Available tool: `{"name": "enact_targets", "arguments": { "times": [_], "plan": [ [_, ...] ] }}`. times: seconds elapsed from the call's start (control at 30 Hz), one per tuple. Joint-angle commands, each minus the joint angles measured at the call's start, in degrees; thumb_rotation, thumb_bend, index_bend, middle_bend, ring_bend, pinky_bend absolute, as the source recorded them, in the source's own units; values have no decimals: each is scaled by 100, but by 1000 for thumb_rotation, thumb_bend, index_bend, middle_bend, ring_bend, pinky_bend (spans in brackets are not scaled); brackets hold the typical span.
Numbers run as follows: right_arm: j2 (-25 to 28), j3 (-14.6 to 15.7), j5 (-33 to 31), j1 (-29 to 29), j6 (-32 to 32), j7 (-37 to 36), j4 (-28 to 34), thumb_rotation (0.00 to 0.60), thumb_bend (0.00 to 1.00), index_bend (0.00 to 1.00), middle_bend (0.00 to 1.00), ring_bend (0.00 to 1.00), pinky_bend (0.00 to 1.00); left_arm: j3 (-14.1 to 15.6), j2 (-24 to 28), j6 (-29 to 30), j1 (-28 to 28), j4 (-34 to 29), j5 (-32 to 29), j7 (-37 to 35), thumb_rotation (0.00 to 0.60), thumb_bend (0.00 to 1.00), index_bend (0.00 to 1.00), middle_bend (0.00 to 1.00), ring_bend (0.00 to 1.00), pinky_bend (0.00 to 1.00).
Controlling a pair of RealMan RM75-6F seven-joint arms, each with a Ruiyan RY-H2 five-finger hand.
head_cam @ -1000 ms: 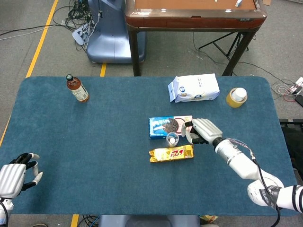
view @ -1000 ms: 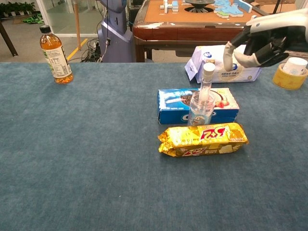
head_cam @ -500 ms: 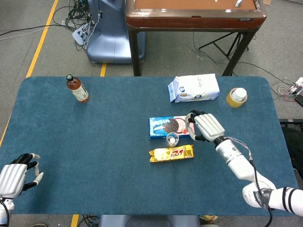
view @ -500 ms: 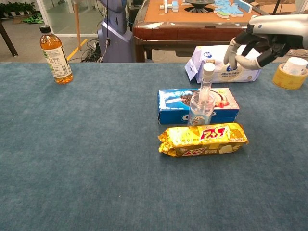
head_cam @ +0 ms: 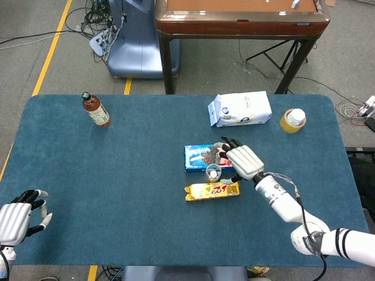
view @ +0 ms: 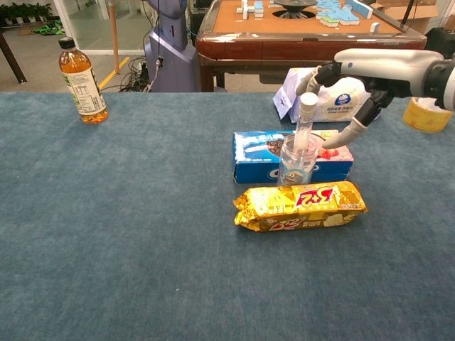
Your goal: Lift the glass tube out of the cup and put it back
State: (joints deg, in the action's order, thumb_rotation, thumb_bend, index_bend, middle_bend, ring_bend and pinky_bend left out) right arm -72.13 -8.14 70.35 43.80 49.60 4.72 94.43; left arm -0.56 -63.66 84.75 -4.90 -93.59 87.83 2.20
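A clear glass tube point(view: 306, 117) with a white cap stands upright in a small clear cup point(view: 297, 163), seen from above as cup point(head_cam: 213, 172). My right hand point(view: 355, 78) hovers just right of the tube's top, fingers spread and apart, thumb hanging down beside the cup; it holds nothing. From the head view the right hand point(head_cam: 240, 160) sits right beside the cup. My left hand point(head_cam: 17, 218) hovers over the table's near left corner, fingers loosely apart, empty.
A blue cookie box point(view: 291, 155) lies just behind the cup, a yellow snack pack point(view: 300, 205) just in front. A white bag point(head_cam: 240, 109) and a yellow tape roll point(head_cam: 292, 120) sit at the back right, a tea bottle point(head_cam: 95, 109) at the back left.
My right hand has moved left and lower, from off to the right of the tube to right beside its top, with its fingers opening out. The left hand has stayed put.
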Motion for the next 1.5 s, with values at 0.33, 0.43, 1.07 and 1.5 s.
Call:
{"name": "enact_targets", "arguments": {
  "times": [0.33,0.43,1.07,1.5],
  "plan": [
    [-52,-64,177,-125,172,-402,17,600,0,347,160,3,89,-1,-23,-53,-21,-8,-31,82,600,332,374,352,250,409],
    [-111,-60,296,-139,165,-608,-67,600,0,349,167,3,89,-4,-20,-47,-19,-7,-34,69,600,332,374,352,250,408],
    [-377,2,624,-172,88,-1244,-420,600,124,456,201,3,88,-6,6,-16,-8,-6,-18,-10,600,332,374,352,250,409],
    [-474,-35,651,-197,132,-1387,-542,600,295,477,217,3,89,-3,15,-5,-4,-21,-7,-12,600,332,374,352,250,409]
  ]
}}
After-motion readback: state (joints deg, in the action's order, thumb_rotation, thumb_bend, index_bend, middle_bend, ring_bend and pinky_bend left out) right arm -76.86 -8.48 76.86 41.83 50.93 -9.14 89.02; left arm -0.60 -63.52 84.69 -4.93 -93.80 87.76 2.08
